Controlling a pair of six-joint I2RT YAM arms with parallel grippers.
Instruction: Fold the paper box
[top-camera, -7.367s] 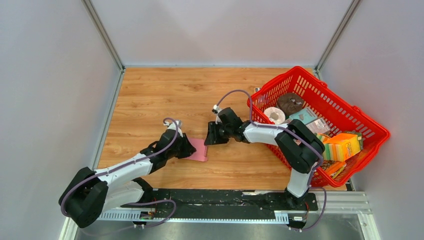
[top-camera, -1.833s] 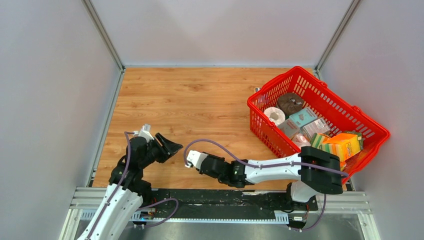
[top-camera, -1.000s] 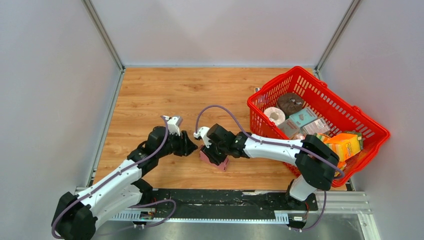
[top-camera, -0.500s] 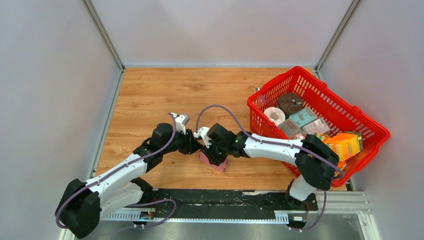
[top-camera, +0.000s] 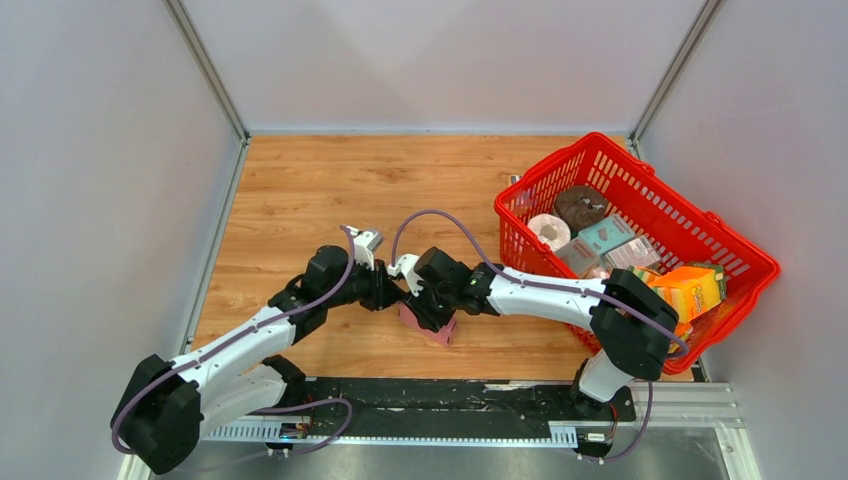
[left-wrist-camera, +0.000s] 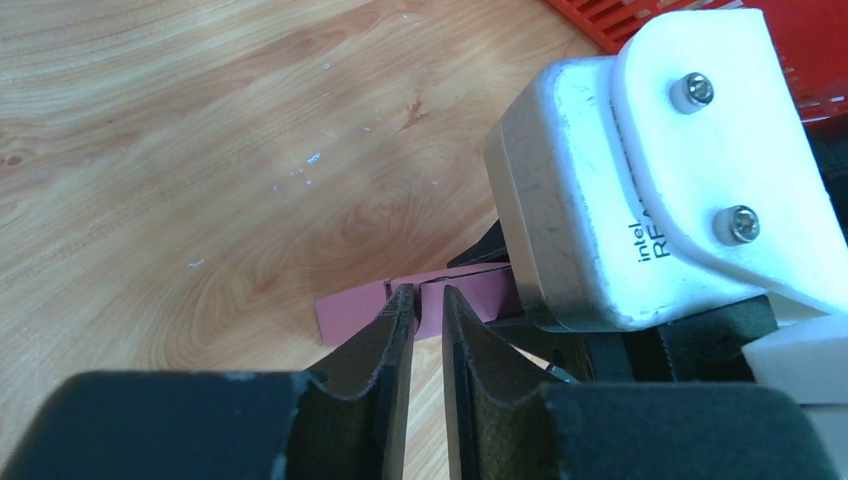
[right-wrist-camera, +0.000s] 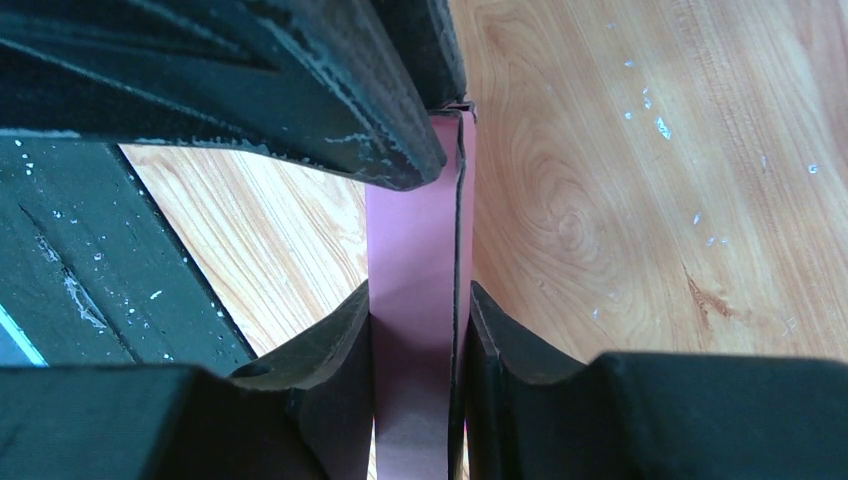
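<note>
Paper box (right-wrist-camera: 415, 250) edge between right fingers (right-wrist-camera: 325, 385)

Paper box (top-camera: 443, 331) mostly hidden under right gripper (top-camera: 425, 308), pink corner showing at 6 o'clock; left gripper (top-camera: 396, 293) grip on it unclear.

Left wrist view: my left gripper (left-wrist-camera: 422, 298) fills the bottom, two dark fingers (left-wrist-camera: 375, 350) with only a narrow slit between them. The tips sit at the edge of the pink paper box (left-wrist-camera: 352, 314), a thin strip on the wooden table (left-wrist-camera: 180, 150). I can't tell if they pinch it. The other arm's white camera housing (left-wrist-camera: 640, 170) crowds the right. A red basket (left-wrist-camera: 600, 15) shows at the top.
</note>
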